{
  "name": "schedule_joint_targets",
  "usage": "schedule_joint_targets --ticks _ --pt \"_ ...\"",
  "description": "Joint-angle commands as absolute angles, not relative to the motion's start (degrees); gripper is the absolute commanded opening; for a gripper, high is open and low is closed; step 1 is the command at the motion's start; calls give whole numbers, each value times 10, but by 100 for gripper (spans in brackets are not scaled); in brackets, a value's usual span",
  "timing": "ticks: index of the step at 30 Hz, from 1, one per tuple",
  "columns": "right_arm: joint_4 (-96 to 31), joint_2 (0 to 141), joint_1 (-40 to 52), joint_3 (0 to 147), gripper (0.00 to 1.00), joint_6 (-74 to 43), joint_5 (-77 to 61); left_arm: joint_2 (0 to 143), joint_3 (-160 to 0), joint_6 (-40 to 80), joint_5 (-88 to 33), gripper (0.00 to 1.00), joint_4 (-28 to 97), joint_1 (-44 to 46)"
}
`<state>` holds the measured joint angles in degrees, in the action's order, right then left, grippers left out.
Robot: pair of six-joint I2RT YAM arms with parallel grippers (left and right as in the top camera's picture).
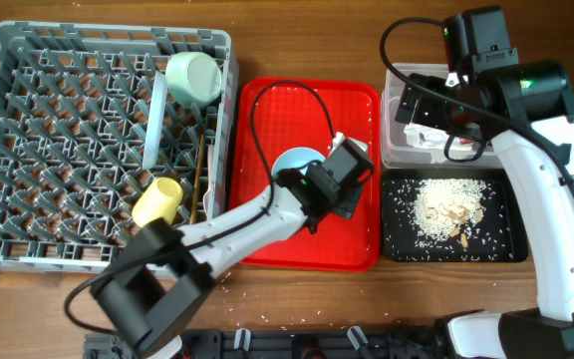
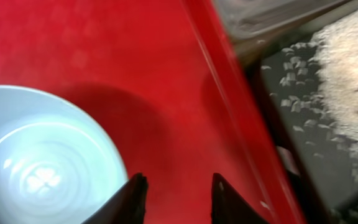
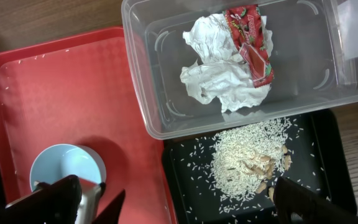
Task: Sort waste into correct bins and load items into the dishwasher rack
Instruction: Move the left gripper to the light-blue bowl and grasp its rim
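Mostly done. Tub far right held the tissue and wrapper. Black tray just near of it held the rice with beige scraps, plus stray grains around the pile. Rack on the left held one racked bowl at its far right corner, plate on edge, chopsticks along the right side, and cup lying near right. No fork spotted in any view; can't say where it was.

Left to do, by my read: the last bowl, upright and empty on the red tray in the middle, needs to go to the rack.

Left gripper hung low over the red tray just right of the last bowl, fingers apart, holding nothing and not touching the bowl. Right gripper hovered high over the tub area, fingers wide apart, empty.
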<state>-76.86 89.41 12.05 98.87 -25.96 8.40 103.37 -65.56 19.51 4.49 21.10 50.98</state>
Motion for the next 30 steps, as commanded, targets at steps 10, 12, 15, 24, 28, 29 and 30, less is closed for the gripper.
schedule_joint_targets --ticks 10,12,15,24,28,29,30 --pt "-768 898 118 991 100 -270 90 1038 -658 198 165 35 215 515" --pt "-768 898 118 991 100 -270 90 1001 -660 198 166 41 227 511" --pt "-768 898 118 991 100 -270 90 991 -659 198 169 38 257 511" --pt "-768 898 118 991 100 -270 90 1064 -639 198 182 30 267 511" --pt "-768 898 118 991 100 -270 90 1070 -639 198 208 27 268 511" --pt "-768 898 118 991 100 -270 90 1070 -639 198 206 28 276 511" --pt "-768 898 118 991 100 -270 90 1070 -639 199 204 15 286 512"
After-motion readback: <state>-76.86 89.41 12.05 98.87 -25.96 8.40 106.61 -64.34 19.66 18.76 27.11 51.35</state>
